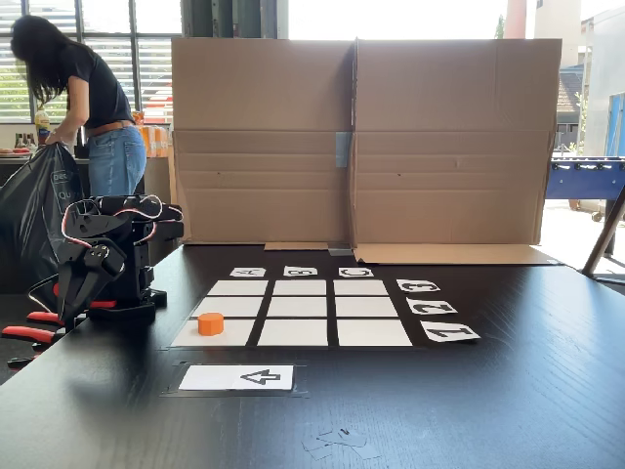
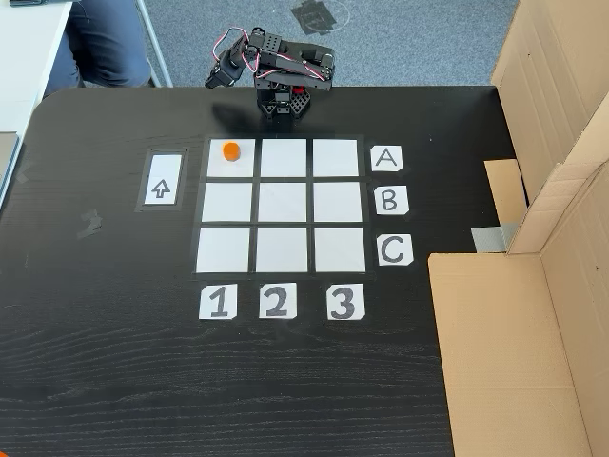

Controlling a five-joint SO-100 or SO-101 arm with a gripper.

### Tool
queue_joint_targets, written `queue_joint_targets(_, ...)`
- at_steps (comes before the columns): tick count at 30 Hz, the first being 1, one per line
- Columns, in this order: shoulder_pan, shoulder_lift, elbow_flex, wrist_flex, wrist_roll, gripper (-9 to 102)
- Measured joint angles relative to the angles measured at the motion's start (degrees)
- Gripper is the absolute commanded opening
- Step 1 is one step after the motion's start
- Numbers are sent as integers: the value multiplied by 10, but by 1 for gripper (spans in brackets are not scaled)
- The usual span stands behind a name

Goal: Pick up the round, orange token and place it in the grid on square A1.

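Observation:
The small orange token [image 1: 210, 323] [image 2: 230, 150] rests upright on square A1 [image 1: 237, 335] [image 2: 244, 166], the corner cell of the white three-by-three grid [image 1: 300, 307] [image 2: 283, 202] nearest the arm. The black arm is folded over its base at the table edge. Its gripper [image 1: 71, 293] [image 2: 217, 78] hangs by the base, well clear of the token, with the jaws together and nothing between them.
A white arrow card [image 1: 237, 377] [image 2: 162, 179] lies beside the grid. Folded cardboard walls [image 1: 361, 137] [image 2: 533, 314] close one table side. Red-handled clamps [image 1: 29, 332] hold the arm base. A person [image 1: 93, 107] bends over a black bag [image 1: 34, 210] behind.

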Motion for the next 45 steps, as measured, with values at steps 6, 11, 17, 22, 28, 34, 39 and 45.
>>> queue_joint_targets(6,0,10,2,11,0,-1)
queue_joint_targets(11,0,15,2,11,0,-1)
queue_joint_targets(17,0,21,2,11,0,0)
queue_joint_targets(22,0,32,2,11,0,0)
queue_joint_targets(28,0,37,3,11,0,0)
queue_joint_targets(34,0,40,3,11,0,0)
queue_joint_targets(39,0,40,3,11,0,0)
queue_joint_targets(45,0,40,3,11,0,0)
